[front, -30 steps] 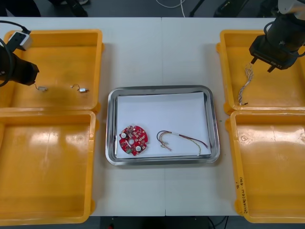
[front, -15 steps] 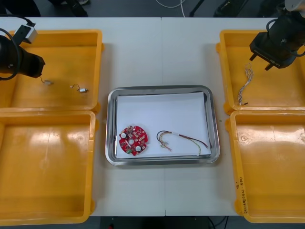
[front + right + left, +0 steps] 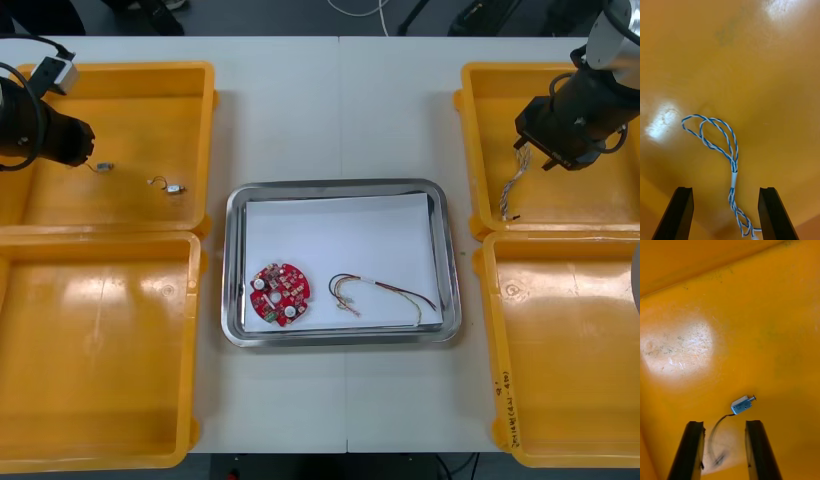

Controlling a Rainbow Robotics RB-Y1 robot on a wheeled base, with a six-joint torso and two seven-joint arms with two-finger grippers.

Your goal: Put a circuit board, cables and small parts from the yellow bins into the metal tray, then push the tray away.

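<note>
Fingers of our left gripper [image 3: 724, 423] stand apart, empty, just short of a small metal part [image 3: 742, 405] in the yellow bin [image 3: 130, 100], with a second part [image 3: 175, 187] lying nearby. Our right gripper [image 3: 725, 188], wider open and empty, straddles the blue and white cable [image 3: 720, 138]. The metal tray [image 3: 232, 300] holds a circuit board [image 3: 280, 294].

The light table [image 3: 340, 110] is seen from high overhead in the front view, steeply downward, with all four yellow plastic bins [image 3: 130, 75] and the shiny rectangular metal tray [image 3: 232, 270] taken in. The wrist views are held close over bin floors: the right's twisted blue and white cable [image 3: 720, 142] and the left's small metal part [image 3: 741, 405] are shared with the front view.
</note>
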